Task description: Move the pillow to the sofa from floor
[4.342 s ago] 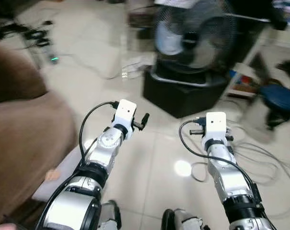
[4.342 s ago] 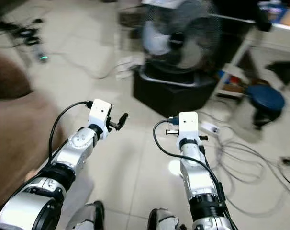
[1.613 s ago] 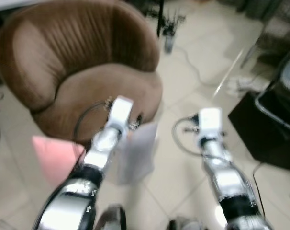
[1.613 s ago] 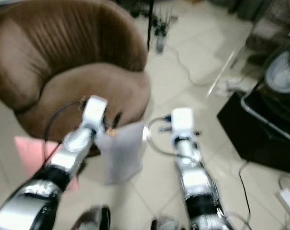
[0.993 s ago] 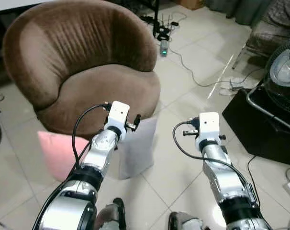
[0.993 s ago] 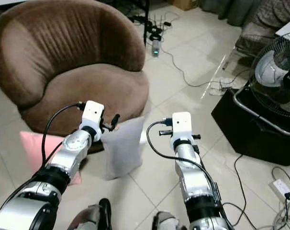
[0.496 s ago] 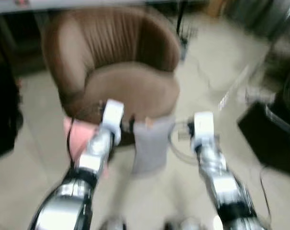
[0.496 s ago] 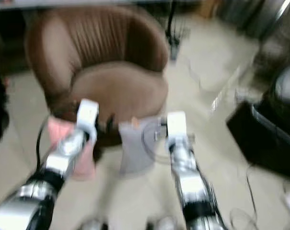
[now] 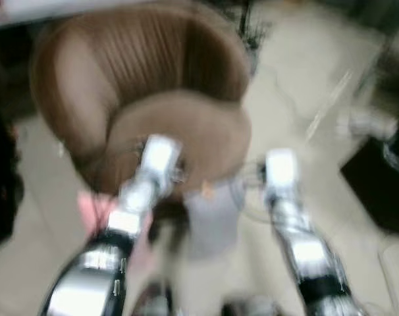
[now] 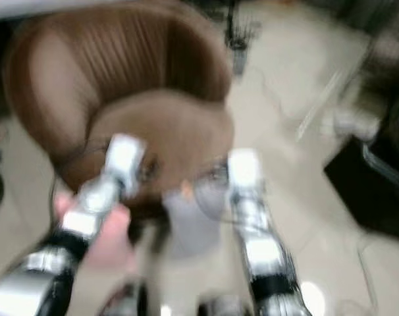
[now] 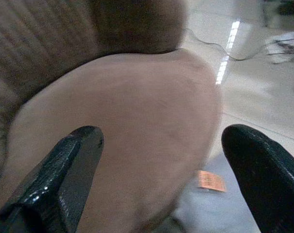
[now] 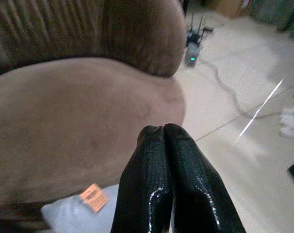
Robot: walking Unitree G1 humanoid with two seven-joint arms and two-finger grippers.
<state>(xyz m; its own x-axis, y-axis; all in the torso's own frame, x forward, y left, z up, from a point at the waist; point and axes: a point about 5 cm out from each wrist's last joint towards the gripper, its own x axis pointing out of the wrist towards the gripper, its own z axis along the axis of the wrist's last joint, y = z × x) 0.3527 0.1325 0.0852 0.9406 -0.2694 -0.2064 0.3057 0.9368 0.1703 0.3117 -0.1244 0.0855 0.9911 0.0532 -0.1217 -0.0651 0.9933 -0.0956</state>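
A grey pillow [image 9: 212, 220] with an orange tag [image 11: 210, 180] stands on the floor, leaning against the front of the round brown sofa chair [image 9: 180, 125]. A pink pillow [image 9: 89, 209] lies on the floor at the chair's left foot. Both arms reach forward on either side of the grey pillow; the eye views are blurred. My left gripper [image 11: 161, 136] is open, its fingers wide apart above the seat's edge, holding nothing. My right gripper [image 12: 164, 132] is shut and empty, to the right of the grey pillow [image 12: 74, 213].
A black box under a fan [image 9: 384, 178] stands at the right. Cables [image 12: 224, 85] and a small device with a green light [image 12: 190, 60] lie on the tiled floor behind the chair. Something dark [image 9: 2, 197] stands at the far left.
The camera swung from the fan to the chair and has kept moving; the chair now looks closer and the picture is blurred. Both arms have moved too.
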